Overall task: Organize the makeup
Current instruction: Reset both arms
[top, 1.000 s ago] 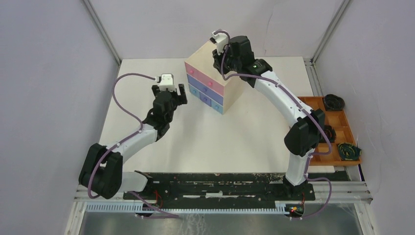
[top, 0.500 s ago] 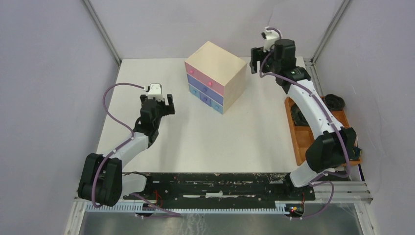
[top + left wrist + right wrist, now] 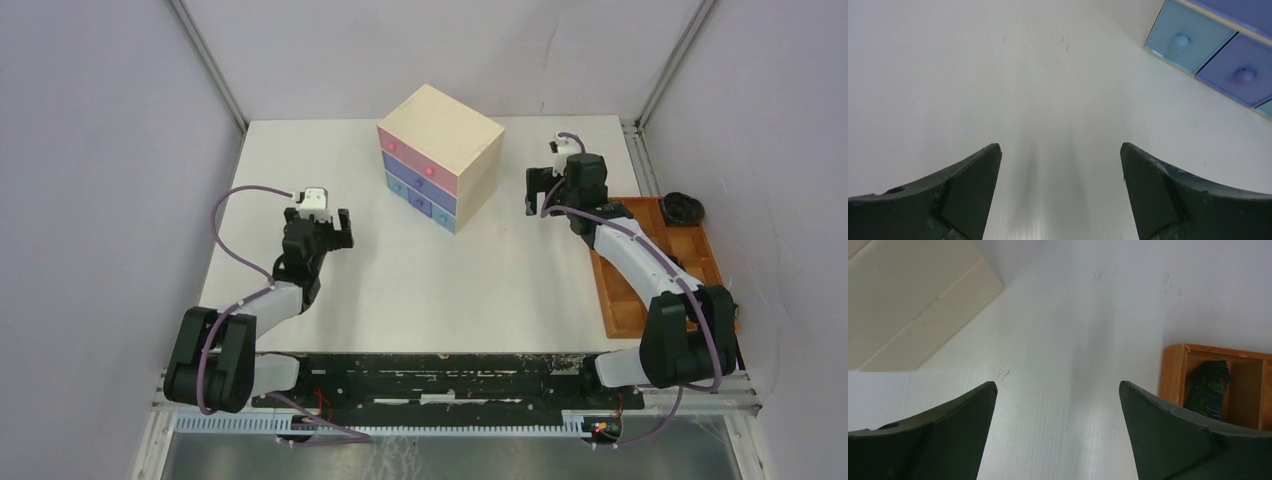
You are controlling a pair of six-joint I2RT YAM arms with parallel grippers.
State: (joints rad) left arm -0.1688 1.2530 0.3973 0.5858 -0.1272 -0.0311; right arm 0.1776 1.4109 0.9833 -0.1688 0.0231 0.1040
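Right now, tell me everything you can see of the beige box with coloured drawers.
The beige box looks like pale wood, cube-shaped, with a plain top. Its front has three drawer rows, pink above purple above blue, with round matching knobs; all appear shut. It stands upright on the white table, toward the far side, one corner turned toward the arms. Neither the left gripper nor the right gripper touches it.

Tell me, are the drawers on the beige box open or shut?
Shut. From above, the drawers all sit flush with the box front; none sticks out.
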